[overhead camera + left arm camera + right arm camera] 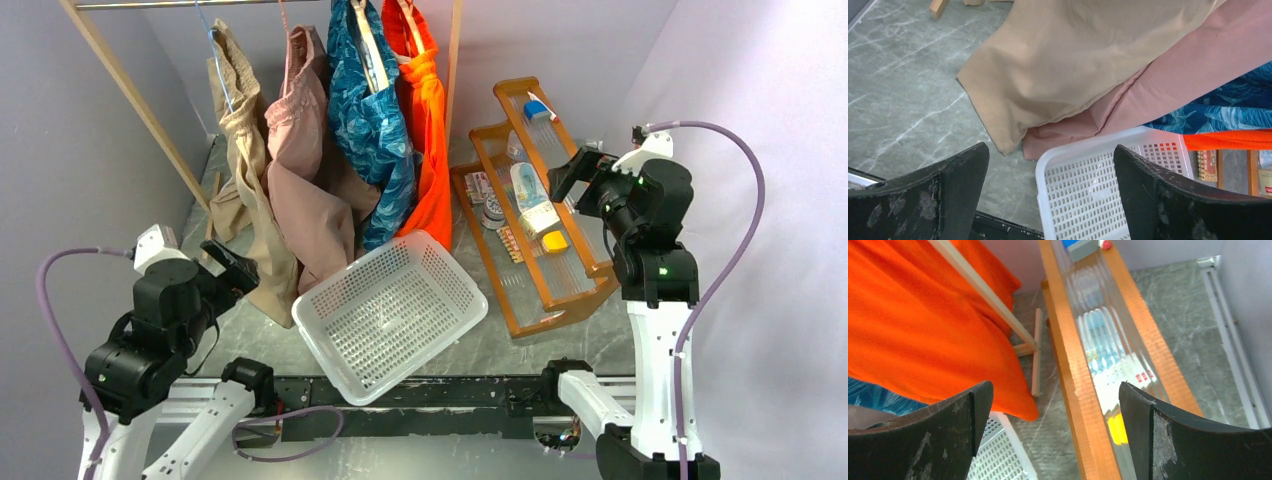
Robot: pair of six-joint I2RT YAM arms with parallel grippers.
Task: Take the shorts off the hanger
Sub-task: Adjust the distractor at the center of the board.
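Four pairs of shorts hang side by side from a rail at the back: tan [243, 170], dusty pink [305, 190], blue leafy-patterned [368, 120] and bright orange [425, 130]. The tan [1073, 60] and pink [1168, 85] legs drape to the table just beyond my left gripper [1050, 155]. That left gripper [235, 268] hovers well above the table near the tan hem, open and empty. My right gripper [562, 172] is raised over the wooden rack, right of the orange shorts [923, 325], open with nothing between its fingers [975, 405]. The hangers' tops are mostly out of frame.
A white perforated basket [455, 275] sits at centre front, below the shorts' hems. A stepped wooden rack [590, 265] with small bottles and packets stands at the right. The rail's wooden frame legs [130, 95] slant down at back left and behind the orange pair.
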